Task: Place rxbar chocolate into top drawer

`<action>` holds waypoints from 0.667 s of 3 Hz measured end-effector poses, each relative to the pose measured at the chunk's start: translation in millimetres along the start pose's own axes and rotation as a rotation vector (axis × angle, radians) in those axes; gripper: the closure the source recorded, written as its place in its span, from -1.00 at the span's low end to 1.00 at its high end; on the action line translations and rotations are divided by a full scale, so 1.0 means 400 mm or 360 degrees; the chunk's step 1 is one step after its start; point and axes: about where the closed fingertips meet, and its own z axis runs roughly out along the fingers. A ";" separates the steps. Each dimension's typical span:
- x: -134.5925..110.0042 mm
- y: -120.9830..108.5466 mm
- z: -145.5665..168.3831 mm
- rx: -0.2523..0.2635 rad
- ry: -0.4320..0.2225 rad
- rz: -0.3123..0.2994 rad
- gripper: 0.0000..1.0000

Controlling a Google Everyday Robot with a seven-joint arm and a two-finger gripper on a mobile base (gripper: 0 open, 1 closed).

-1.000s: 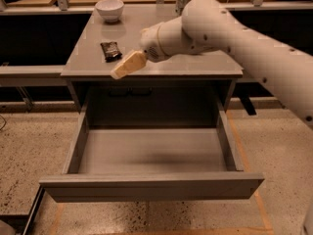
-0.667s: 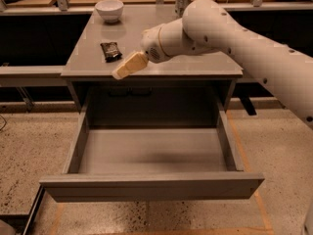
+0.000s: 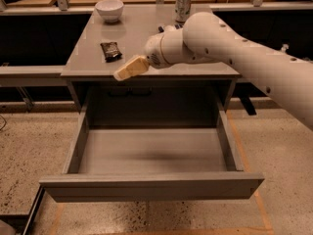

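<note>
The grey table [image 3: 85, 58] stands in the middle, and the rxbar chocolate [image 3: 111, 51] lies flat on top of it, on the left part, not far from the front edge. It is a small dark bar with a little pale print on it. The big white arm [image 3: 254, 62] comes in from 3 o'clock and reaches across the table. At its end is the gripper [image 3: 129, 68], a tan tip that hangs over the front edge of the table. The bar is at about 10 o'clock from the gripper, near it but apart from it, and it rests on the table by itself. I cannot tell if the gripper is squeezed tight or let loose. At 12 o'clock from the bar, far back on the table, sits a white bowl [image 3: 109, 9]. At about 1 o'clock from the gripper, by the back edge, stands a silver can [image 3: 183, 5]. At 6 o'clock from the table top, the top drawer [image 3: 151, 186] is pulled out wide. Its smooth grey bottom shows, with a soft dark shadow on it, and its flat front panel is at the near end. The speckled floor [image 3: 29, 146] shows at 9 o'clock and at 3 o'clock from the drawer.
</note>
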 end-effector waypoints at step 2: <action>-0.002 -0.076 0.110 0.0048 -0.0102 0.0069 -1.00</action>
